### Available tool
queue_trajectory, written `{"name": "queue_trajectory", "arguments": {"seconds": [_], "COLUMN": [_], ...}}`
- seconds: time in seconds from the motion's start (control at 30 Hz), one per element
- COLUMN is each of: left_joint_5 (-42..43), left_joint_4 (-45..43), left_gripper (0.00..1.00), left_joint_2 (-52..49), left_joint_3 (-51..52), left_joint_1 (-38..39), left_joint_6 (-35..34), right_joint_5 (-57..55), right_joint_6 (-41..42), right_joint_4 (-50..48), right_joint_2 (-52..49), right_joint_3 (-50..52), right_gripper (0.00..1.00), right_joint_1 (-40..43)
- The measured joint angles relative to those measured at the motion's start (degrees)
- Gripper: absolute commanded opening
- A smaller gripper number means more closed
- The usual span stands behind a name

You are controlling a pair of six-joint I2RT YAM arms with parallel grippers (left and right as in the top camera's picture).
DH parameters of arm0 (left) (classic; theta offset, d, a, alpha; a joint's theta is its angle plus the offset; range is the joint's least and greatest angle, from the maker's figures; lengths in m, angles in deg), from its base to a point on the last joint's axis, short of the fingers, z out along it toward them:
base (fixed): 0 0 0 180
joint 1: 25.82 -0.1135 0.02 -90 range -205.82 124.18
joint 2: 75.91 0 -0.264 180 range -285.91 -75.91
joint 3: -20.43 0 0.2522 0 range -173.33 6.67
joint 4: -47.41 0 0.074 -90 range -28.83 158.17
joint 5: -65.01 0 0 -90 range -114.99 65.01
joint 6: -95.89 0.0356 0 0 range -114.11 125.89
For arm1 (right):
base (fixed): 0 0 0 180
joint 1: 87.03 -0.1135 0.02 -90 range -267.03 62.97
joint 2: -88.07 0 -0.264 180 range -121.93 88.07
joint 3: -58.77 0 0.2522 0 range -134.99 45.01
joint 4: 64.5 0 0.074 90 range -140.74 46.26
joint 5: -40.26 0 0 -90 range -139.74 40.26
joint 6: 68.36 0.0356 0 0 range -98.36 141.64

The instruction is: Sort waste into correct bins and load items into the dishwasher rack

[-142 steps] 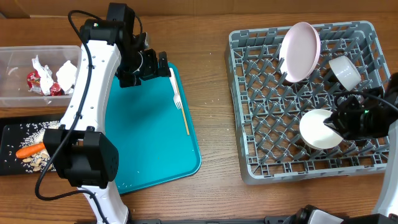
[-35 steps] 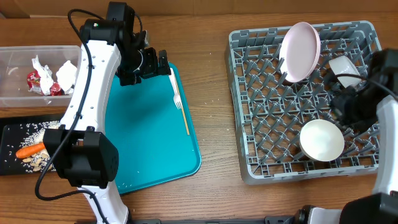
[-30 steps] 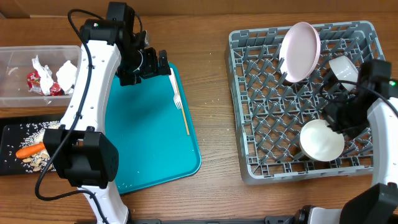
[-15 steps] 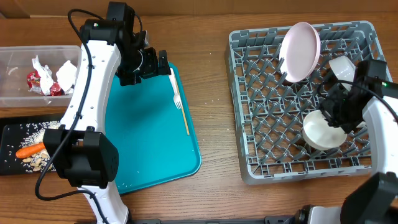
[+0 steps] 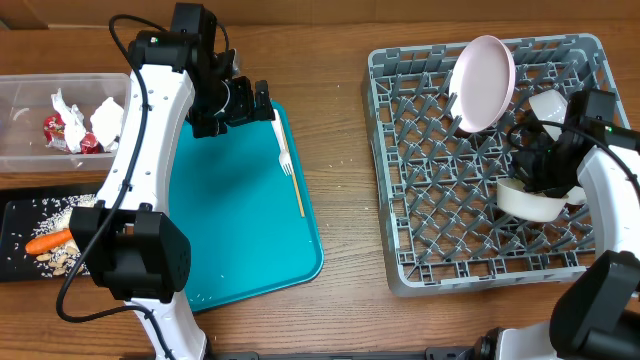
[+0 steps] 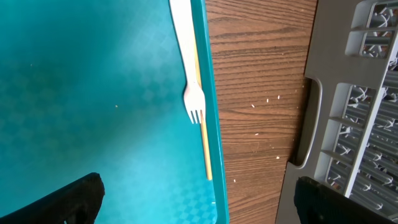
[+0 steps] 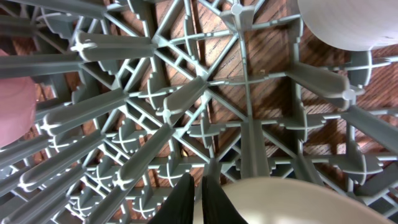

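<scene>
In the grey dishwasher rack (image 5: 410,150) my right gripper (image 5: 542,170) is shut on the rim of a white bowl (image 5: 528,200), which stands tipped on its edge among the pegs. The right wrist view has that bowl (image 7: 292,199) beside the pinched fingers (image 7: 186,202). A pink plate (image 5: 482,82) leans upright at the rack's back, with a second white piece (image 5: 548,105) to its right. My left gripper (image 5: 262,105) hangs open over the teal tray (image 5: 240,220), with the white fork (image 6: 189,74) lying ahead of its fingers (image 6: 68,202).
A thin wooden stick (image 5: 298,195) lies beside the fork. At far left, the clear tub (image 5: 20,130) holds a red wrapper (image 5: 55,130) and napkins (image 5: 105,115). Below it, the black tray (image 5: 15,215) holds a carrot (image 5: 45,243) and food scraps (image 5: 60,262).
My right gripper closed on the white bowl's rim and drew it up and back-right, tipping it from lying flat onto its edge. The left arm has not moved.
</scene>
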Motion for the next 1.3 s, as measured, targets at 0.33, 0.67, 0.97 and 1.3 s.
{"name": "queue_trajectory", "arguments": {"seconds": [0.33,0.67,0.97,1.3], "left_joint_5": [0.0,0.0,0.0,0.02], "left_joint_4": [0.0,0.02,0.07,0.07], "left_gripper": [1.0,1.0,1.0,1.0], "left_joint_2": [0.0,0.0,0.0,0.0], "left_joint_3": [0.0,0.0,0.0,0.0], "left_joint_1": [0.0,0.0,0.0,0.0], "left_joint_6": [0.0,0.0,0.0,0.0], "right_joint_5": [0.02,-1.16,-1.66,-4.66], "right_joint_6": [-0.28,-0.5,-0.68,-0.87], "right_joint_4": [-3.72,-6.64,4.87,26.27], "right_joint_2": [-0.31,-4.48,-4.74,-4.61], "right_joint_3": [0.0,-0.11,-7.54,-30.67], "right_gripper": [0.11,0.07,0.04,0.04], "right_joint_1": [-2.14,-5.33,-6.38,-6.84]}}
